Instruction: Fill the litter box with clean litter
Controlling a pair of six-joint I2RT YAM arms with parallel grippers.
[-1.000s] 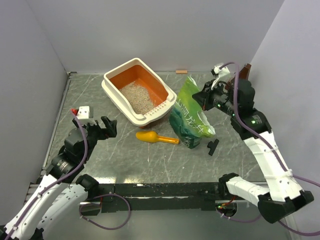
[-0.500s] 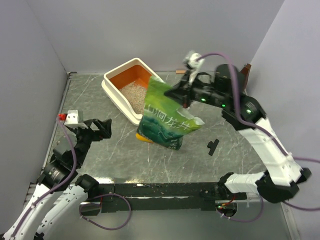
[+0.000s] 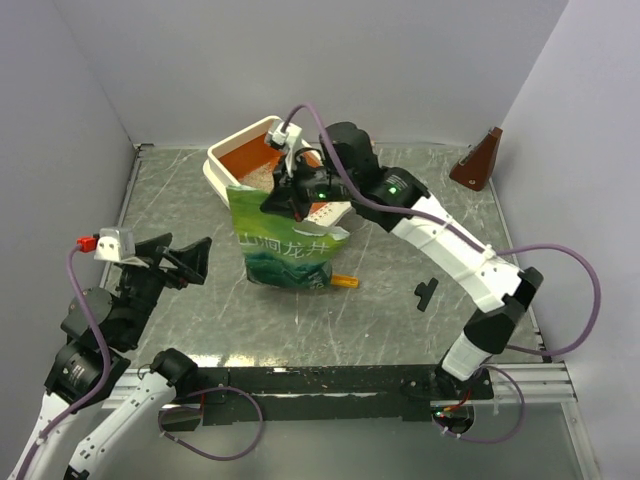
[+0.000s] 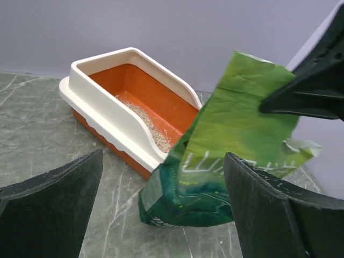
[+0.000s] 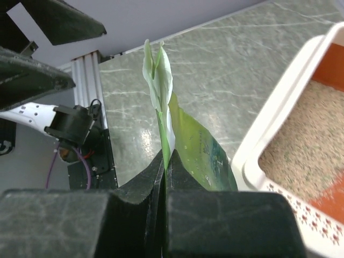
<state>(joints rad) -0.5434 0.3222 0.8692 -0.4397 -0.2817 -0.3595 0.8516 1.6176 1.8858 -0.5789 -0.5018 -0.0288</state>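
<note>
The litter box is only thinly covered with clean litter; more seems needed. The green bag is clamped by the right gripper; the left gripper is held with fingers spread.

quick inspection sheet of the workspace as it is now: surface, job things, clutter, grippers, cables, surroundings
Surface: grey marbled table, no spilled litter seen.
Job's things: litter box at the far side, clean litter covering part of its floor; green litter bag upright in front of the box.
Clutter: scoop mostly hidden behind the bag; small black part; brown wedge by the right wall.
Grippers: right gripper shut on the bag's top edge; left gripper open, holding nothing.
Cables: purple cables loop along both arms.
Surroundings: grey walls on three sides, metal rail at the near edge.
</note>
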